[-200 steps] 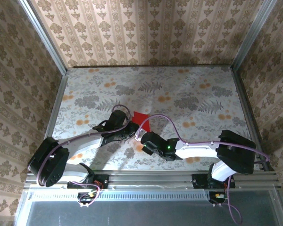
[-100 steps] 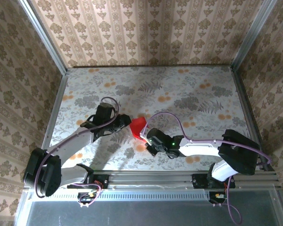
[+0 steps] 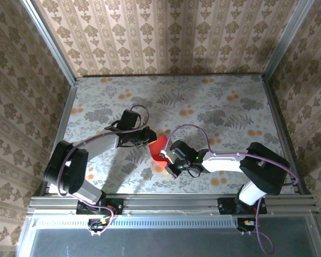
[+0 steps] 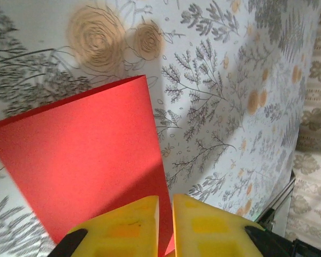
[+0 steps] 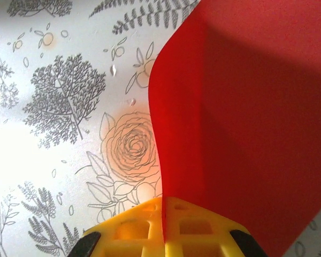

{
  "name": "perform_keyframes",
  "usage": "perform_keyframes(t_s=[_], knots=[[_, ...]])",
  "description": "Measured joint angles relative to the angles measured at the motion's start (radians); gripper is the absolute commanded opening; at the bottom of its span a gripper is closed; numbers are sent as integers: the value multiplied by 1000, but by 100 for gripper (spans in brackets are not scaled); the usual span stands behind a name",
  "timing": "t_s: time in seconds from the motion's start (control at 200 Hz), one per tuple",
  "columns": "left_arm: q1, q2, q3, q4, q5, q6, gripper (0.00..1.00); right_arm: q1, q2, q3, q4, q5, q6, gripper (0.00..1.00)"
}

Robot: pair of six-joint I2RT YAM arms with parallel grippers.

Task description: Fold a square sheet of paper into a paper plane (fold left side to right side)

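Square sheet of thin bright red paper (image 3: 159, 146) lies near the front of the floral table (image 3: 214, 107), bowed upward. In the right wrist view the right gripper (image 5: 163, 211) is clamped on its raised edge. In the left wrist view the left gripper (image 4: 166, 222) jaws stand narrowly apart at its edge; grip undetermined.

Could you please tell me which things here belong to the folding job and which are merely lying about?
Part of the job:
- square sheet of paper, red, partly lifted
- left gripper, closing at the sheet's edge
- right gripper, pinching the sheet

Just surroundings:
- floral table
- wallpapered walls
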Motion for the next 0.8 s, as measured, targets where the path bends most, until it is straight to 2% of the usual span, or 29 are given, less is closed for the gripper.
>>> perform_keyframes(t_s=[0.44, 0.8], knots=[[-27, 258, 81, 40, 57, 62, 0, -66, 2, 0, 0, -145, 51, 3], [-67, 320, 133, 29, 31, 117, 0, -113, 2, 24, -40, -184, 84, 4]])
